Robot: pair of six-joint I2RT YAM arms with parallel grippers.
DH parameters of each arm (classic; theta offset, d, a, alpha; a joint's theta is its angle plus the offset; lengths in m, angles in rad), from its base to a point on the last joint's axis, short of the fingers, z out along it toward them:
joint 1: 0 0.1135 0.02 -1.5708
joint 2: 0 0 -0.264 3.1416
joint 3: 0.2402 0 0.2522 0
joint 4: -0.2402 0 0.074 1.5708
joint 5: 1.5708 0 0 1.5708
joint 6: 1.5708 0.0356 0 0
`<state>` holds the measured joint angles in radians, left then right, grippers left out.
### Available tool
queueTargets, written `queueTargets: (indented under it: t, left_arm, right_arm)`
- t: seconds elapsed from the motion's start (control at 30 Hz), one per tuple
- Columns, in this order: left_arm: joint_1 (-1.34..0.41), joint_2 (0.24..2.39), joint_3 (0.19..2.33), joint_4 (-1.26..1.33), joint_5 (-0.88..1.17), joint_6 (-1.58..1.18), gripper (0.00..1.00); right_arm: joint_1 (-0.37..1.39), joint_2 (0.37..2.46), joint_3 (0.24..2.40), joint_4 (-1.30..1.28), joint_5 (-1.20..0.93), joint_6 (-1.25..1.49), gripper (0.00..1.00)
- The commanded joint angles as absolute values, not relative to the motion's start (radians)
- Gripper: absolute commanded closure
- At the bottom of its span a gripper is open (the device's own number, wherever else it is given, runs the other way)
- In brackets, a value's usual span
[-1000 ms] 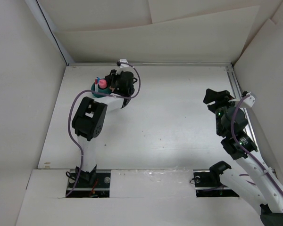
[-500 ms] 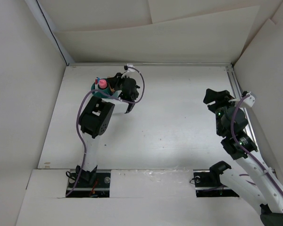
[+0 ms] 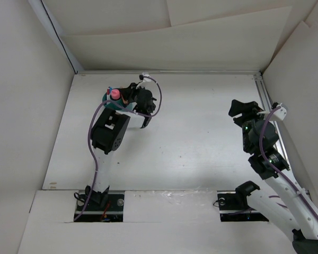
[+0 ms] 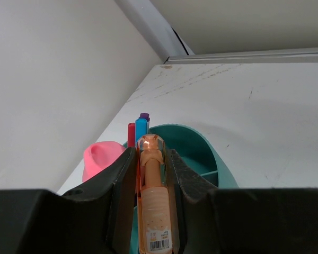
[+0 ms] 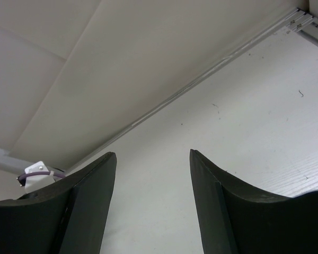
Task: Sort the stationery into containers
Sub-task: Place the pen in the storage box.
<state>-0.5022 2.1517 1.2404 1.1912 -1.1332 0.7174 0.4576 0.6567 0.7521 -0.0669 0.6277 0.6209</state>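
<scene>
My left gripper (image 3: 128,97) is shut on a short chunky orange marker (image 4: 151,196), which lies lengthwise between the jaws. Right in front of it stands the round teal container (image 4: 201,140) with its inner dividers showing. Standing in the container are a pink piece (image 4: 100,159) and pens with red, blue and purple caps (image 4: 141,124). From above, the container (image 3: 109,101) sits at the back left with the pink piece (image 3: 115,93) sticking up. My right gripper (image 3: 243,108) hangs open at the right, with nothing between its fingers (image 5: 95,201).
White walls enclose the table on the left, back and right. A metal rail (image 3: 265,100) runs along the right edge near my right arm. The container stands close to the left wall's corner (image 4: 167,58).
My left wrist has swung a little to the right beside the container, and the elbow link has shifted with it, still gripping the orange marker. The right arm has not moved.
</scene>
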Motion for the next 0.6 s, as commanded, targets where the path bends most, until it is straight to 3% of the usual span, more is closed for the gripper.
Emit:
queueTargets:
  t: [0.0,0.4,0.57]
  left_arm:
    - [-0.5,2.151,1.243,1.267,-1.157,0.724,0.8]
    - [-0.5,2.131,1.252,1.276,-1.166,0.724,0.54]
    - [-0.5,2.059,1.27,1.211,-1.166,0.68,0.48]
  right_arm:
    - [0.451,0.653,0.764,-0.018,0.62,0.609,0.37]
    - [0.451,0.663,0.773,-0.018,0.611,0.609,0.37]
    - [0.451,0.663,0.773,-0.018,0.611,0.609,0.37]
